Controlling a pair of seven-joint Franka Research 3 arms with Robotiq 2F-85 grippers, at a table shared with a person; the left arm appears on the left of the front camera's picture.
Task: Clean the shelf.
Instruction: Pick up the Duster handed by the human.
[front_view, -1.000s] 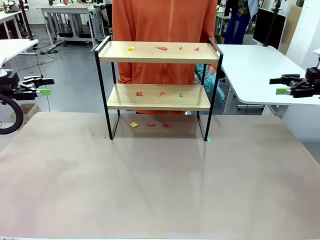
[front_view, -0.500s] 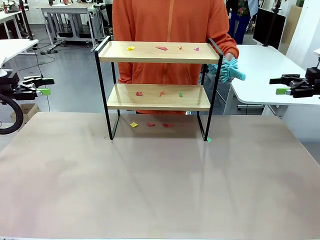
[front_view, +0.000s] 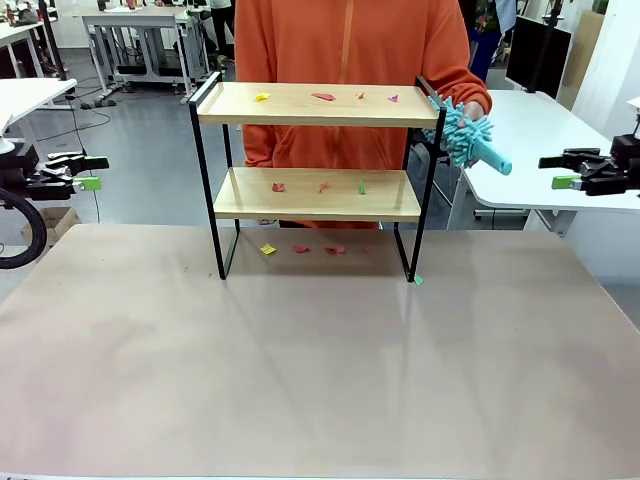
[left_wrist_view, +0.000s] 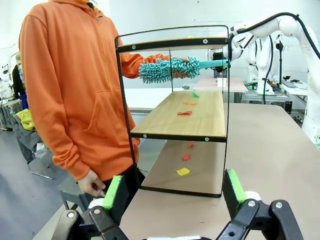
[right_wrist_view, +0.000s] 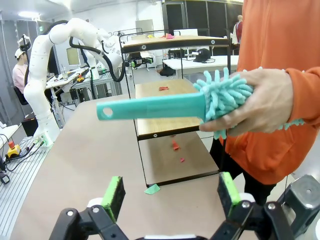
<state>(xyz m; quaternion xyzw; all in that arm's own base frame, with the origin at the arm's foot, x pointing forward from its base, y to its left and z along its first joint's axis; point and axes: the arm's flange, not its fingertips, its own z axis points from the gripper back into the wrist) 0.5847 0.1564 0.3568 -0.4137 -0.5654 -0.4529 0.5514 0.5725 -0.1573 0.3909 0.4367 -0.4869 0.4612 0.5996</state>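
Left claw (left_wrist_view: 172, 190) and right claw (right_wrist_view: 170, 195) spread wide; shelf (front_view: 300, 110) boards carry coloured scraps (front_view: 323, 97).

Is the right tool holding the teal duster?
No, the person's hand grips the duster by its fluffy head, while the right tool stands open, touching nothing.

Front view: fixed, facing across the tabletop (front_view: 300, 380) to the shelf (front_view: 300, 108) and the person (front_view: 340, 40) beyond. Wrist views: low, off opposite ends of the shelf, each sighting between its own fingers (left_wrist_view: 113, 192). All three share the shelf.
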